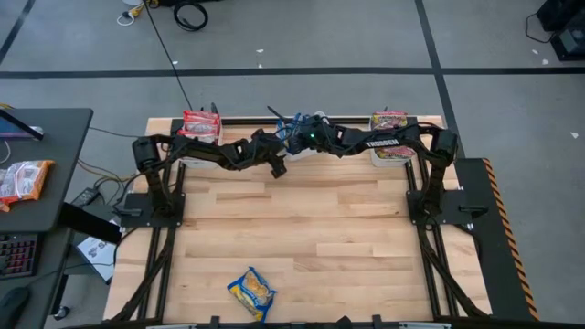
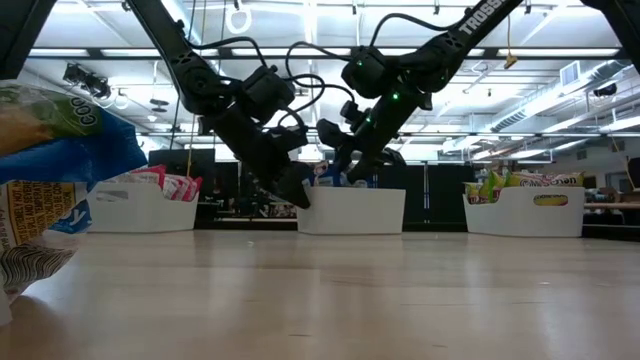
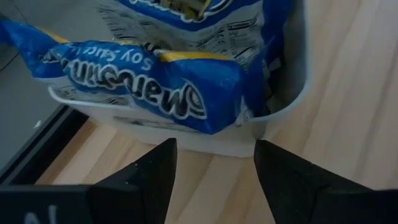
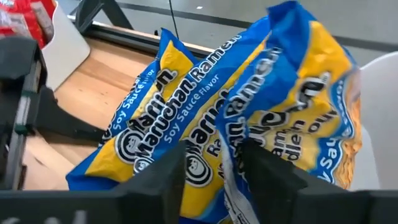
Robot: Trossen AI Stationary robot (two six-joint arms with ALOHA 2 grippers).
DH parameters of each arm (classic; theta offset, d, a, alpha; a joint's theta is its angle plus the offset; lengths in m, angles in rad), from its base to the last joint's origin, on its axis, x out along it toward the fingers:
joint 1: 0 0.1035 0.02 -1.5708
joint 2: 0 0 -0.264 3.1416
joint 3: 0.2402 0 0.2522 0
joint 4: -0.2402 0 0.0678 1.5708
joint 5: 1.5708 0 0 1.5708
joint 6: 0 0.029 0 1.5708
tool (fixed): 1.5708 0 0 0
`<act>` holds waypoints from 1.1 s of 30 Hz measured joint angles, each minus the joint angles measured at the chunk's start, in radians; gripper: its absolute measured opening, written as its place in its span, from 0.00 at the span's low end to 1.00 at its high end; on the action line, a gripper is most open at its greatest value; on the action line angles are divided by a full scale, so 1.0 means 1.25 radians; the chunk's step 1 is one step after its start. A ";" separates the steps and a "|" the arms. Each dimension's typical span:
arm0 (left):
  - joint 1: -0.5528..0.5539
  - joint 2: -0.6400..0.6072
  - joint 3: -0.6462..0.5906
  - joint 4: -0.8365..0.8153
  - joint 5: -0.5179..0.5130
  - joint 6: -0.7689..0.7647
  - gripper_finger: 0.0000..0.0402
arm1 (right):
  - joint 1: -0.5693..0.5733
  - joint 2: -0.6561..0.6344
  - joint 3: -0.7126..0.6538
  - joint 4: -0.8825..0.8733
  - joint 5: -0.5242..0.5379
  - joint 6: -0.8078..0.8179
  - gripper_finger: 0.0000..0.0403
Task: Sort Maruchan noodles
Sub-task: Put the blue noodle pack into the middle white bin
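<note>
Blue-yellow Maruchan noodles lie piled in the middle white bin at the table's far edge. One of them hangs over the bin's rim. My right gripper hovers over this pile, open, with the crinkled end of a blue-yellow packet between its fingers. My left gripper is open just in front of the bin's near wall and holds nothing. One more blue-yellow packet lies flat near the table's front edge. My right gripper comes slanting down from the near right, its fingers on either side of the packet's end. I cannot tell whether they touch it. The packet rests on the others in the bin.
A left bin holds red packets. A right bin holds silvery-green-red packets. Both arms cross over the far middle of the table. A dark desk left of the table carries an orange packet.
</note>
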 joint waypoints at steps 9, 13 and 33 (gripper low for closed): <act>0.000 -0.077 0.001 -0.106 -0.038 0.016 0.55 | 0.000 -0.011 0.000 -0.001 0.004 -0.101 0.54; -0.003 -0.135 0.001 -0.136 -0.040 0.016 0.55 | 0.000 -0.050 0.000 -0.008 0.005 -0.134 0.55; -0.001 -0.168 0.001 -0.138 -0.040 0.006 0.55 | -0.019 -0.082 0.001 -0.048 -0.083 -0.168 0.54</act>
